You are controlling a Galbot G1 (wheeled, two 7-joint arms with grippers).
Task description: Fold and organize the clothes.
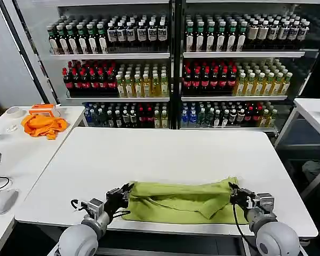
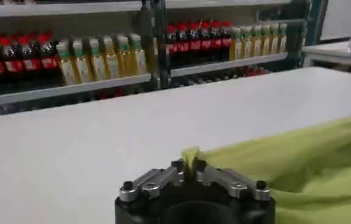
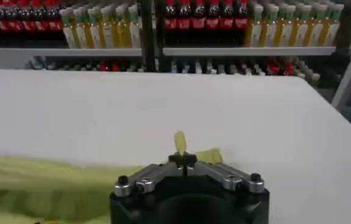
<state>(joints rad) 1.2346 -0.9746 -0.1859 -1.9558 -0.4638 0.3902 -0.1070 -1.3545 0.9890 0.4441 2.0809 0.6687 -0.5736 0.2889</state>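
The clothes are one lime T-shirt (image 1: 181,201), lying bunched in a long band along the near edge of the white table (image 1: 165,152). My left gripper (image 1: 126,190) is shut on the shirt's left end; in the left wrist view a fold of lime fabric (image 2: 297,159) is pinched between the closed fingertips of that gripper (image 2: 188,165). At the other end my right gripper (image 1: 233,190) is shut on the shirt's right corner. In the right wrist view a small tip of fabric (image 3: 180,142) sticks up above the closed right gripper (image 3: 182,159).
An orange cloth (image 1: 42,125), a tape roll (image 1: 14,112) and a cable lie on the side table at the left. Shelves of bottles (image 1: 170,69) stand behind the table. Another white table (image 1: 314,114) stands at the right. Bare tabletop stretches beyond the shirt.
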